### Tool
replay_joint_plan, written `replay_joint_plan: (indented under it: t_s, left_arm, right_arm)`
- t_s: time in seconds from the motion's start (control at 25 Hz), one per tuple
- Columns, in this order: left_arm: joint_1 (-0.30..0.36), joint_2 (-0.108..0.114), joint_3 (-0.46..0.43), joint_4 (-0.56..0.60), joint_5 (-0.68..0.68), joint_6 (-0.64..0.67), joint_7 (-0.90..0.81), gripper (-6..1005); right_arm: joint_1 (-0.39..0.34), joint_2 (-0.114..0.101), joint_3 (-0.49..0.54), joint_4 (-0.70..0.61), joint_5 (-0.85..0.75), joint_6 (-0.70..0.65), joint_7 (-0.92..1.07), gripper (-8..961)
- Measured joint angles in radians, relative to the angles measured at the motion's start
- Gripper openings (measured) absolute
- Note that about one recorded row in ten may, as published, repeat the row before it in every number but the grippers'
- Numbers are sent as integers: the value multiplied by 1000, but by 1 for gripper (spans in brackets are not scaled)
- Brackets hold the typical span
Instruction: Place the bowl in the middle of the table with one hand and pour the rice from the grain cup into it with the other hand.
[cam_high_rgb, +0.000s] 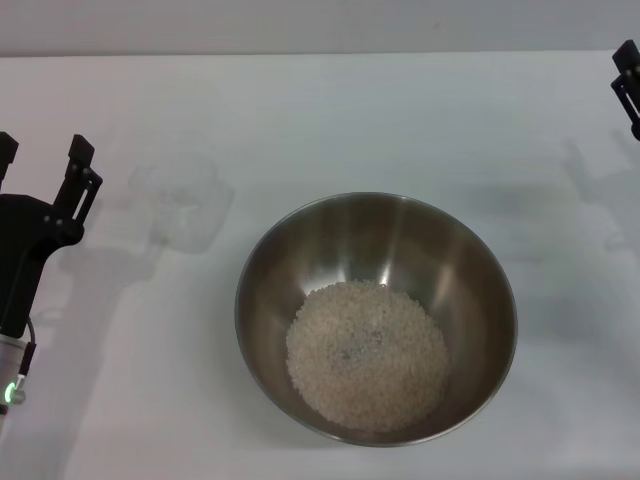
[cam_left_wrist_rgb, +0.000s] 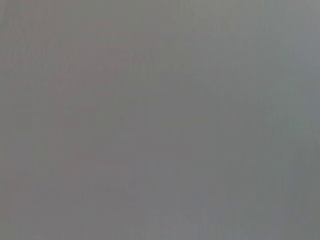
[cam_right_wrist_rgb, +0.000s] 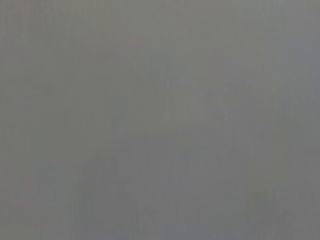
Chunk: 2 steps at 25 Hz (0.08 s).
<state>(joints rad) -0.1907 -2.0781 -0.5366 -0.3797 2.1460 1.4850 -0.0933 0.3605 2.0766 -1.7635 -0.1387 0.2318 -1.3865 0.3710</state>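
Bowl (cam_high_rgb: 376, 318): steel, round, standing upright on the table (cam_high_rgb: 330, 110), toward the near edge and about midway across.
Rice (cam_high_rgb: 367, 355): pale heap on the bowl's floor, toward its near side.
Cup (cam_high_rgb: 180, 195): clear plastic, faint, on the table to the bowl's far left, apart from it.
Left gripper (cam_high_rgb: 40, 160): at the left edge, near the cup but clear of it, fingers (cam_high_rgb: 78, 165) spread, holding nothing.
Right gripper (cam_high_rgb: 628, 85): far right corner, mostly out of frame; fingers partly open.
Wrist views: blank grey.
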Motion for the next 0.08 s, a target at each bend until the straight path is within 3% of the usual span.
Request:
replay_joint_plan:
  t_s: [0.08]
  left_arm:
    - [-3, 2, 0, 2, 1, 2, -4, 809]
  right_arm:
    - [6, 0, 8, 0, 0, 5, -7, 611]
